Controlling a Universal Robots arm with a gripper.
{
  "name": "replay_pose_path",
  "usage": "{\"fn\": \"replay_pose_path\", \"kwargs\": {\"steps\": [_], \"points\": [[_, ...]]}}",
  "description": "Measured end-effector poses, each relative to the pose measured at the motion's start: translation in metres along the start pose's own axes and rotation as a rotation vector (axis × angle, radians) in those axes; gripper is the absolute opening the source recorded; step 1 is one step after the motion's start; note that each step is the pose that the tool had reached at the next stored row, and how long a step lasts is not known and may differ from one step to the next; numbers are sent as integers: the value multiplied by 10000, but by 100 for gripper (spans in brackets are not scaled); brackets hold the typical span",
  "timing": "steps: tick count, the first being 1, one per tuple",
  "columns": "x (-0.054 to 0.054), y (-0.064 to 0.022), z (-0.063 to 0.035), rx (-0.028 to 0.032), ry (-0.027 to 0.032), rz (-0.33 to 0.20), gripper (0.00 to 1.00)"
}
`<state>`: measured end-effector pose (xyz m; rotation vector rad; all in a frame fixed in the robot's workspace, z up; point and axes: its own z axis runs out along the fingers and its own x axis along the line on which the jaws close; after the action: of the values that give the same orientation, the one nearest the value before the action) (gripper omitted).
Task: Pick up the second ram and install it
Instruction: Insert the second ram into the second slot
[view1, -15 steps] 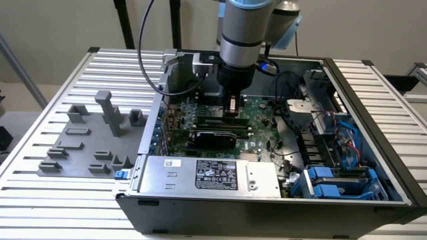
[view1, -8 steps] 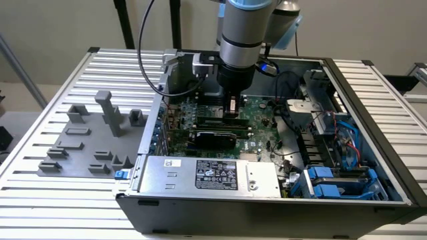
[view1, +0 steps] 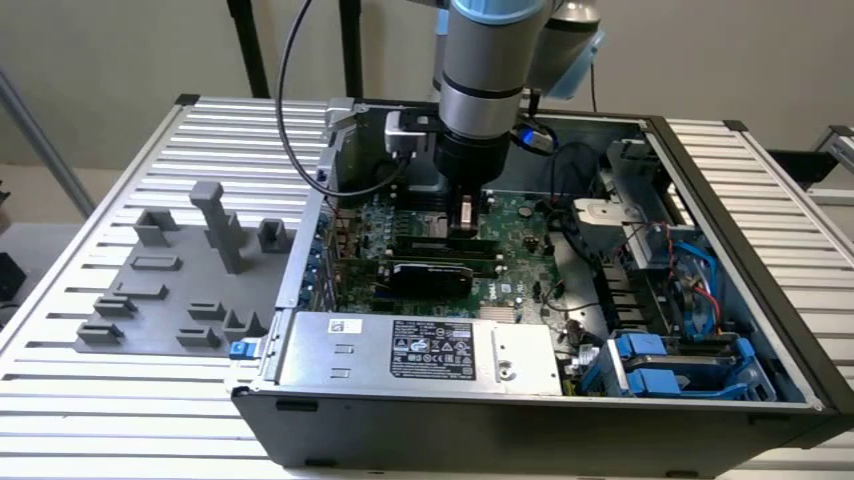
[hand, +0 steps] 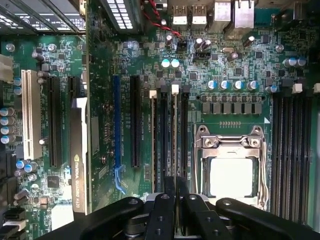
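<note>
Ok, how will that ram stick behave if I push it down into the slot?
Probably stiff along its length but thin: seen edge-on, the ram stick is just a narrow line, so sideways force might bend or crack it. It is likely light. The gripper pinches it at one spot, so it could tilt in the grip.

Silver arm (view1: 483, 60), blk fingers (hand: 161, 220)

**Even light, soft focus**

We see bright, even light across the slatted table (view1: 747, 200) and the open computer case (view1: 534, 420), whose front wall lies in shadow. Beyond the fingers (hand: 162, 215), capacitors (hand: 170, 63) glint; the fingers themselves look dark and blurred.
</note>
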<state>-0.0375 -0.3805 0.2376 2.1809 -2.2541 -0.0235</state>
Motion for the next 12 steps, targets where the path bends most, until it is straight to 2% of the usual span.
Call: {"fn": "replay_pose_path", "kwargs": {"steps": [12], "points": [[0,6,51,9,23,2,0]]}}
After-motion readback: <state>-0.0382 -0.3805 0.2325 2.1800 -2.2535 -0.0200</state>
